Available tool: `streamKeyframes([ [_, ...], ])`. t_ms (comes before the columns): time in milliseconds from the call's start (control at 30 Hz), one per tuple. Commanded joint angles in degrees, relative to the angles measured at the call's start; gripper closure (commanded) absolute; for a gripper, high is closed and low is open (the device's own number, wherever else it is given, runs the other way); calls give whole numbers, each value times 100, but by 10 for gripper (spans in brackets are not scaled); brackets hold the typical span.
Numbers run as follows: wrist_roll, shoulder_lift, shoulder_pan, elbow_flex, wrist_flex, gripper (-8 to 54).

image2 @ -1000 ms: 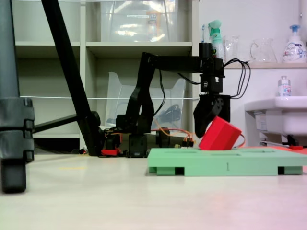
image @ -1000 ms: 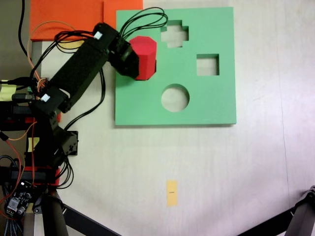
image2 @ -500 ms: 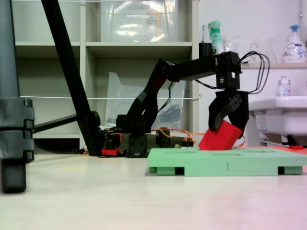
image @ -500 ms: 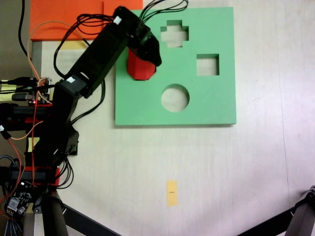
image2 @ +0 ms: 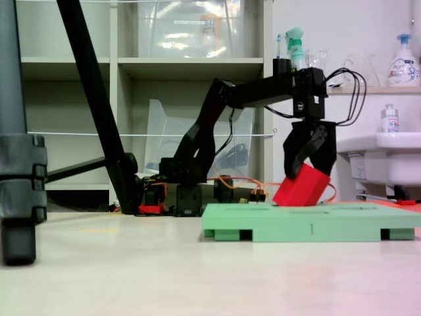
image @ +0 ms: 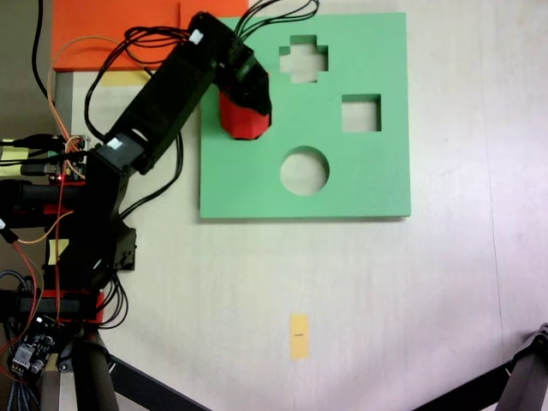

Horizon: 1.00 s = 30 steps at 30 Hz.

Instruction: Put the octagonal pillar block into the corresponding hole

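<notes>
The octagonal pillar block (image: 246, 125) is a bright red foam prism near the left edge of the green foam board (image: 377, 180). In a fixed view from the side, the octagonal pillar block (image2: 302, 187) leans tilted, one end down in the green foam board (image2: 309, 229) and its upper corner raised. The corresponding hole is hidden under the block and the arm. My gripper (image: 249, 96) hangs right over the block. Seen from the side, my gripper (image2: 304, 167) is partly closed, its jaws astride the block's raised top.
The board also has a cross cutout (image: 304, 59), a square cutout (image: 360, 112) and a round cutout (image: 305, 169). An orange foam sheet (image: 120, 30) lies at the top left. Yellow tape (image: 298, 335) marks the table. A tripod leg (image2: 99, 112) crosses the side view.
The arm swung from the block's left side to above it, jaws now astride its top. Over the last half second it drew back slightly. The block stays tilted in place.
</notes>
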Motion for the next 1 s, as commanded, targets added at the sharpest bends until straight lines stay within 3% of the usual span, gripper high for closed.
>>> streamKeyframes([
  [0, 439, 369, -158, 70, 457, 182],
  [500, 316, 694, -167, 404, 448, 108],
  [800, -1081, 826, -105, 571, 132, 102],
  [967, -1301, 809, -53, 571, -220, 106],
])
